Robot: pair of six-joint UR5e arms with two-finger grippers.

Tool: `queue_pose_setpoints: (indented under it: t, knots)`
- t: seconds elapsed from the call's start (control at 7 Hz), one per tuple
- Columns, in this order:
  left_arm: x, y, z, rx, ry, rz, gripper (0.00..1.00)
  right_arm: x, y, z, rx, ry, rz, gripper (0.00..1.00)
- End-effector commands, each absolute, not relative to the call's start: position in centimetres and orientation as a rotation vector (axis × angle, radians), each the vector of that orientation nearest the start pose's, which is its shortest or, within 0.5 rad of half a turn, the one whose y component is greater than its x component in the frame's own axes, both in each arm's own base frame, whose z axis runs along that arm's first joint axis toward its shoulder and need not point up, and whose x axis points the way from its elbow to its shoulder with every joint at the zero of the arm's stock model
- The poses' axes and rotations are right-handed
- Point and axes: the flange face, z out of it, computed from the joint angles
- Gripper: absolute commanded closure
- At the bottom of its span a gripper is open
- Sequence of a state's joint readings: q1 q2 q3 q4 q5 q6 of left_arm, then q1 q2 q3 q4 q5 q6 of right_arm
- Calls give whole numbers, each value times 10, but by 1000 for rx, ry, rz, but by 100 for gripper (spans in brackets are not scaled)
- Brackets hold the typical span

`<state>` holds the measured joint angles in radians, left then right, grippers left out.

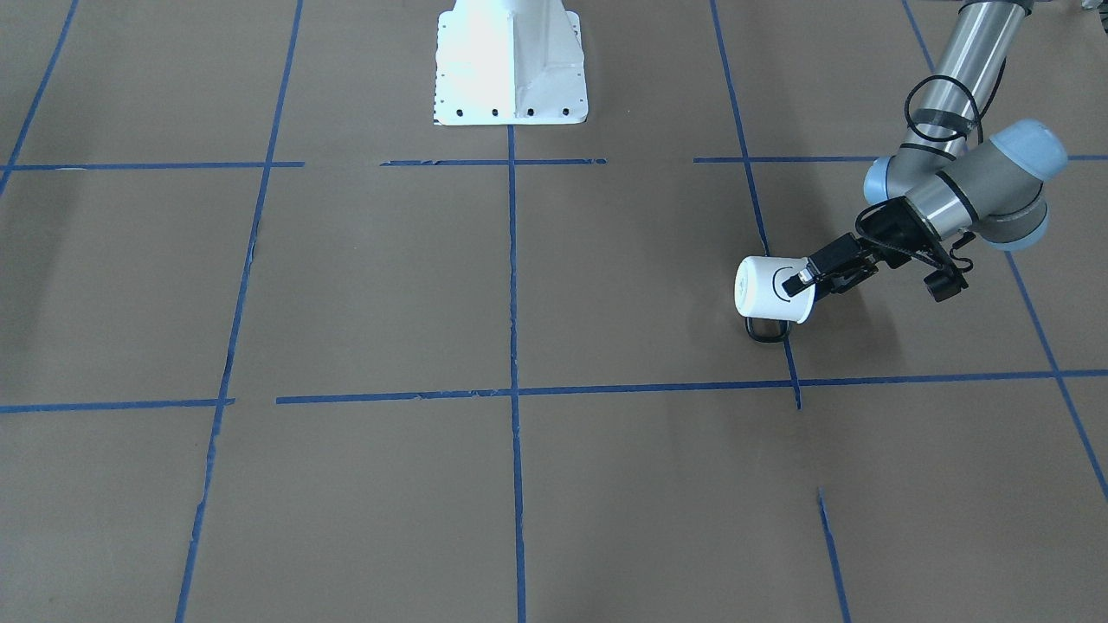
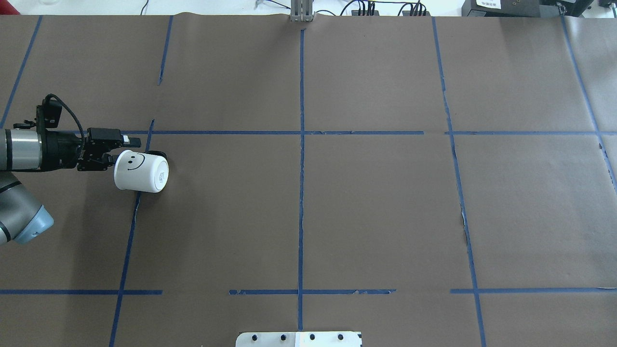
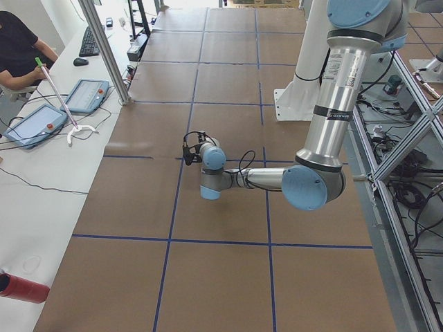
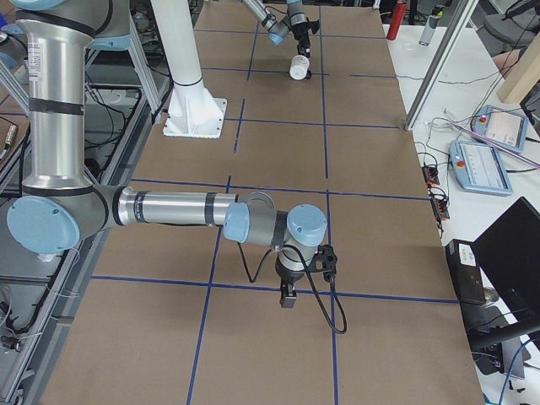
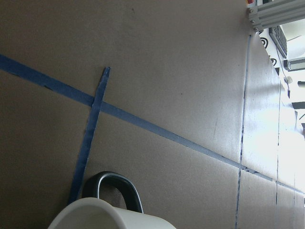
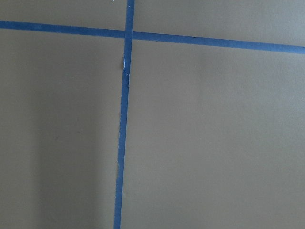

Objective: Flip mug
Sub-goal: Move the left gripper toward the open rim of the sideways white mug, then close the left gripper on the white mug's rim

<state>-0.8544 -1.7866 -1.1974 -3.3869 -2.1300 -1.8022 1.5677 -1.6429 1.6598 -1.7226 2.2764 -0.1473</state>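
The white mug [image 2: 141,171] lies sideways at the table's left, smiley face up, its base end pointing toward the table's middle. In the front view the mug [image 1: 773,290] has its black handle [image 1: 769,330] low, at or near the paper; I cannot tell if it touches. My left gripper [image 2: 126,147] is shut on the mug's rim end and also shows in the front view [image 1: 807,281]. The left wrist view shows the mug's wall [image 5: 109,217] and handle [image 5: 116,188]. My right gripper [image 4: 287,295] hangs over the table far from the mug; I cannot tell if it is open or shut.
Brown paper with a blue tape grid [image 2: 301,193] covers the table. The white robot base plate [image 1: 511,61] stands at the robot's edge. A side bench with tablets [image 3: 83,97] and a seated person [image 3: 17,52] lies beyond the far edge.
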Motion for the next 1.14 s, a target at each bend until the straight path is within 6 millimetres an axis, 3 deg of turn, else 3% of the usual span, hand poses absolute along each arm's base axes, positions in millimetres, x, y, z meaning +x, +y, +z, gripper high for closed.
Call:
queue_pose_setpoints:
  t: [0.0, 1.0]
  knots:
    - [302, -469, 533, 79, 1672, -371, 35, 67, -450, 668, -78, -712, -96, 0]
    - [306, -451, 543, 37, 1687, -312, 36, 67, -450, 668, -78, -712, -96, 0]
